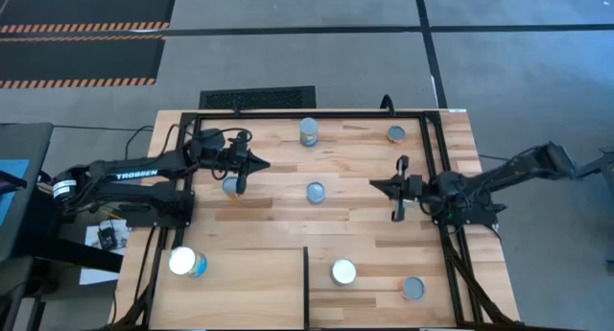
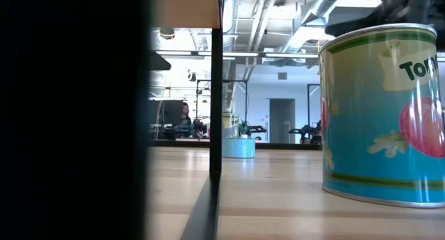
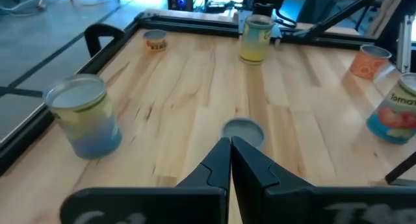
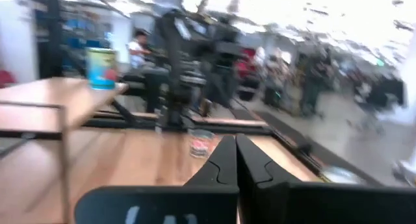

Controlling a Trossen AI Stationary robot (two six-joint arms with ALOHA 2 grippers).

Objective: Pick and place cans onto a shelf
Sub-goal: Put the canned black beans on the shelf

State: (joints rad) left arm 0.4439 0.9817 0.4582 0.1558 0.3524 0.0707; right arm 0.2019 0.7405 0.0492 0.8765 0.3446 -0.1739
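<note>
Glossy paper label wraps the near can; dull metal lids top others; the tabletop is smooth planked wood.

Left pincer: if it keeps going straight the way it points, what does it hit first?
Probably the flat grey-topped can just past the shut left pincer. Beyond it stands the yellow-labelled can, so the low one should come first, though depth is unclear.
</note>
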